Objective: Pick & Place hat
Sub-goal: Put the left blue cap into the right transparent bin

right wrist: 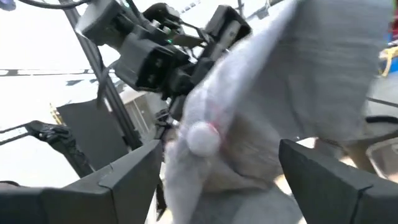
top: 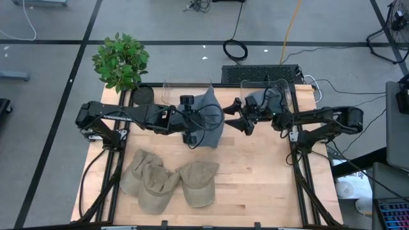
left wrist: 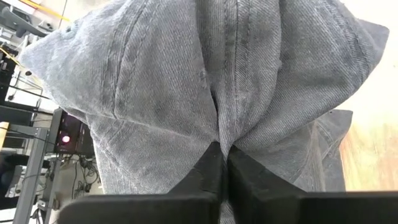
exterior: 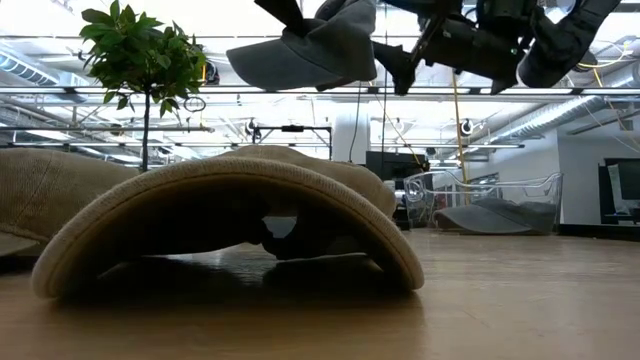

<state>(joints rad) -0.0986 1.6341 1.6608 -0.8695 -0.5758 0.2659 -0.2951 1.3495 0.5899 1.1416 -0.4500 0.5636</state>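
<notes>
1. Above the far half of the table (top: pixel 255 172), a grey hat (top: pixel 208 121) hung in the air, pinched in the left gripper (top: pixel 192 128).
2. In the left wrist view, the left gripper's two dark fingers (left wrist: pixel 211 171) were pressed together on a fold of the grey denim, with the cloth bunching out to both sides above them.
3. The hat's bulk lay just beyond the left gripper's tips, on the side toward the right arm, with its brim pointing toward the near edge of the table in the high view.
4. The right gripper (top: pixel 241 118) stood just beside the hat on its other side, its fingers spread wide; the right wrist view showed the two fingers (right wrist: pixel 134 177) well apart with the hat's crown and top button between them, and whether they touched the cloth could not be told.
5. In the low view, the hat (exterior: pixel 310 50) hung high above the table top, clear of everything on it.
6. Three tan hats (top: pixel 167 179) lay overlapping near the table's near left edge, well apart from both grippers.
7. A second grey hat (top: pixel 271 99) rested in a clear bin (top: pixel 284 89) at the far right of the table, beside the right arm.
8. A potted plant (top: pixel 121 61) stood at the far left corner.
</notes>
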